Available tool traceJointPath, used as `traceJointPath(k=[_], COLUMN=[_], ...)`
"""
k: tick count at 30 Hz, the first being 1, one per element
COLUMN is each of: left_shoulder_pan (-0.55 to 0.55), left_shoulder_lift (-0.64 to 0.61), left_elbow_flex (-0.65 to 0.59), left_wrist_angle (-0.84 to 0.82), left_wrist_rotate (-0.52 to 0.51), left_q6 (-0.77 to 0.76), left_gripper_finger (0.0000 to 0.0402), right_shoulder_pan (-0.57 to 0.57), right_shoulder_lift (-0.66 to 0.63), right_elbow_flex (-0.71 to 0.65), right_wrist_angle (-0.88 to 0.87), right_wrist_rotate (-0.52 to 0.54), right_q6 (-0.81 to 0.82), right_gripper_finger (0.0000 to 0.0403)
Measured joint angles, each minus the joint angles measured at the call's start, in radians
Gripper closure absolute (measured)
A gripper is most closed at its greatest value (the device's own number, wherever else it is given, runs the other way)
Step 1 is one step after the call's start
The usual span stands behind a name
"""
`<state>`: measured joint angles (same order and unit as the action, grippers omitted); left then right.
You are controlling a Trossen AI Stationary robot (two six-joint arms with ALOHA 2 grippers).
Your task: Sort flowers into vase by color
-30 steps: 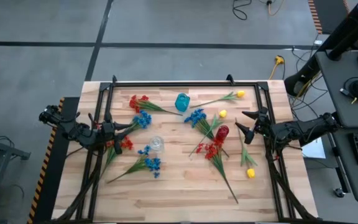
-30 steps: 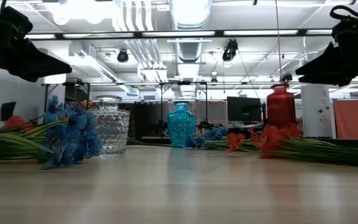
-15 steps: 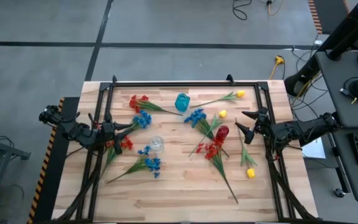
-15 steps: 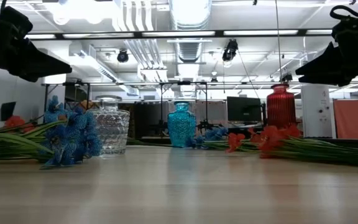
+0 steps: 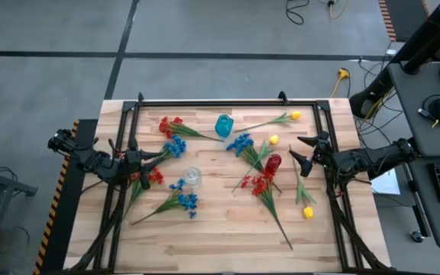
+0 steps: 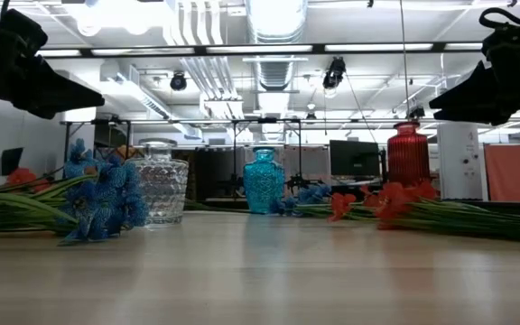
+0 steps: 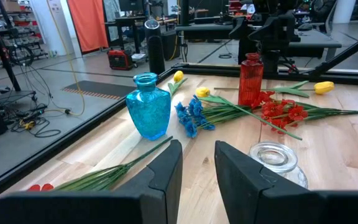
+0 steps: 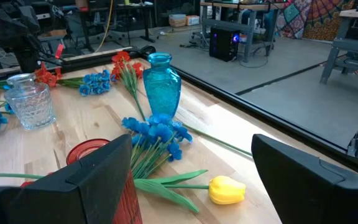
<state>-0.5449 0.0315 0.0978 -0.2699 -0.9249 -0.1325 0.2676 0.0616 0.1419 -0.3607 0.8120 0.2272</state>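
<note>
Flowers [image 5: 259,180] lie scattered flat across the counter [image 5: 220,237], none in any vase: red ones [image 5: 171,124] at the far left, blue ones [image 5: 241,143] near the middle, another blue bunch [image 5: 184,202] toward the near left, and yellow heads at the far right [image 5: 296,115] and near right [image 5: 308,212]. Three vases stand upright among them: a blue vase [image 5: 224,125], a clear vase [image 5: 192,176] and a red vase [image 5: 273,162].

Change over the last second: none. Every stem, vase and arm sits where it did in the earlier frames. Judgement: sorting has not begun, and the whole task remains.

Left gripper [image 5: 161,156] hovers over the left side of the counter, near a blue bunch [image 5: 175,147] and a red head [image 5: 155,177]; jaws are only narrowly parted and hold nothing. Right gripper [image 5: 300,151] hovers over the right side, just beside the red vase; jaws are spread wide and empty.

View differences:
- High view alone gives the full layout and the colour count.
- Low view confirms both grippers [image 6: 70,90] [image 6: 450,99] are raised clear of the counter, and that the vases are upright.
- Left wrist view shows the narrow jaw gap and the clear vase's open mouth [image 7: 276,154].
- Right wrist view shows a yellow head [image 8: 227,189] lying close ahead, the nearest candidate for a first pick.
</note>
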Motion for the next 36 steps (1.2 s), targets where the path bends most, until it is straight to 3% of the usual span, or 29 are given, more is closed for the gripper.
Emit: traceJointPath(k=[21,27,36], left_shoulder_pan=[0.0,0.0,0.002], left_shoulder_lift=[0.0,0.0,0.0], left_elbow_flex=[-0.005,-0.003,-0.003], left_wrist_angle=[0.055,0.252,0.278], left_wrist_rotate=[-0.008,0.018,-0.029], left_q6=[-0.004,-0.32,-0.314], left_gripper_finger=[0.0323,0.0323,0.0323], right_shoulder_pan=[0.0,0.0,0.0], right_shoulder_lift=[0.0,-0.001,0.0], right_elbow_flex=[-0.001,0.0,0.0], right_wrist_angle=[0.029,0.146,0.179], right_wrist_rotate=[0.029,0.051,0.072], right_q6=[0.045,0.313,0.317], right_gripper_finger=[0.008,0.008,0.008])
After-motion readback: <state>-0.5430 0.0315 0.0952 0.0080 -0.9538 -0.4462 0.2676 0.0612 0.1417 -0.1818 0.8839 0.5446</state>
